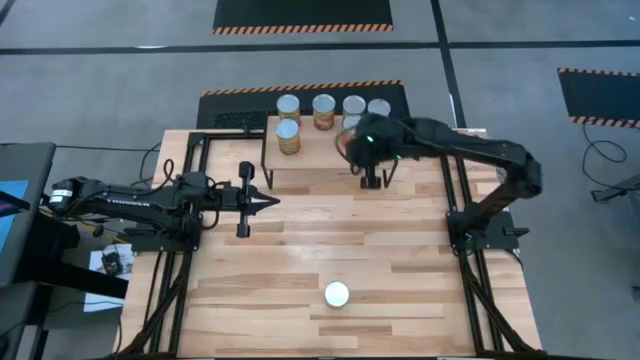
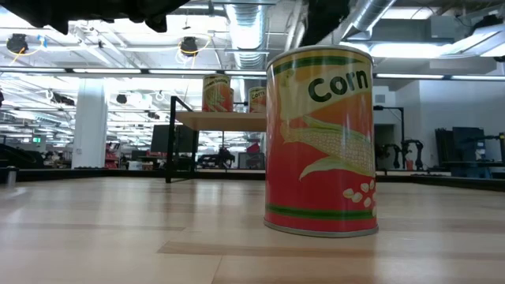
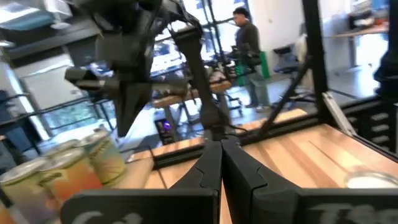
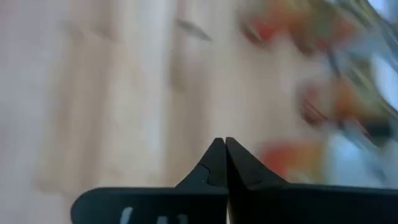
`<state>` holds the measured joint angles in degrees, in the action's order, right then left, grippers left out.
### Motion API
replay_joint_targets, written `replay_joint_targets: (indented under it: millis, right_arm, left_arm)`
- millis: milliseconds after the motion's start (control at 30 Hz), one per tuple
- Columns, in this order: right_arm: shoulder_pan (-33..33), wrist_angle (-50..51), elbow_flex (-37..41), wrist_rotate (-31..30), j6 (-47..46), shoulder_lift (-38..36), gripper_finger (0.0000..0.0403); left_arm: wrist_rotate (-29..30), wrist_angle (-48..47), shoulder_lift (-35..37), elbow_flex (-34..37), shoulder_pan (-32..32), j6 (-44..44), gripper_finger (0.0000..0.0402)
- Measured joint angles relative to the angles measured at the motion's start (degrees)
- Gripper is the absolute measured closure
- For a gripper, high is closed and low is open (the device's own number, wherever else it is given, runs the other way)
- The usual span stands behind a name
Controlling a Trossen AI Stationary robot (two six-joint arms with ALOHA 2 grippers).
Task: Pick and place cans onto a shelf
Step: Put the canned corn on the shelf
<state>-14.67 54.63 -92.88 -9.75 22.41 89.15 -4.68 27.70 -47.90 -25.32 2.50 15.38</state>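
One can (image 1: 336,294) stands upright, alone on the worktop's (image 1: 400,250) near edge, well apart from both arms; the right end effector (image 1: 371,181), pressed together over the shelf (image 1: 310,162), and the left end effector (image 1: 268,201), also pressed together, lie about equally far

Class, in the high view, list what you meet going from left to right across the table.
Left end effector → can at the shelf's front left → lone can near the table's front edge → right end effector.
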Motion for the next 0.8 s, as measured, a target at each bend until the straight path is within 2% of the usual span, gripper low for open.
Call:
replay_joint_targets:
  millis: [67,133,200,333,467,667,800]
  right_arm:
    - [1.4,-6.4,5.7,7.0,-1.1,-3.9,0.0398]
    - [2.3,-15.5,14.6,14.1,-2.4,-8.3,0.0399]
    - [3.3,-26.7,25.0,17.5,-4.6,-12.6,0.0399]
    - [6.4,-48.9,43.7,18.6,-9.0,-18.9,0.0399]
    - [9.3,-68.0,56.8,18.9,-11.8,-22.9,0.0399]
    - [9.6,-84.3,68.1,18.7,-11.9,-26.6,0.0399]
    - [8.0,-92.1,72.9,18.7,-12.2,-27.0,0.0399]
  left_arm:
    - [-1.8,-0.8,0.0,0.0,-0.1,0.0,0.0401]
    - [-3.6,-1.3,0.0,0.0,-0.7,0.0,0.0401]
    - [-4.4,-1.7,-0.4,0.0,-1.9,0.0,0.0401]
    - [-4.0,-1.2,-3.4,-0.3,-5.0,1.6,0.0401]
    - [-1.3,-1.3,-9.5,-2.9,-7.1,2.6,0.0401]
    - [-1.1,-2.3,-20.2,-9.6,-8.6,4.8,0.0401]
    - [1.1,-7.7,-27.3,-14.6,-10.6,4.9,0.0401]
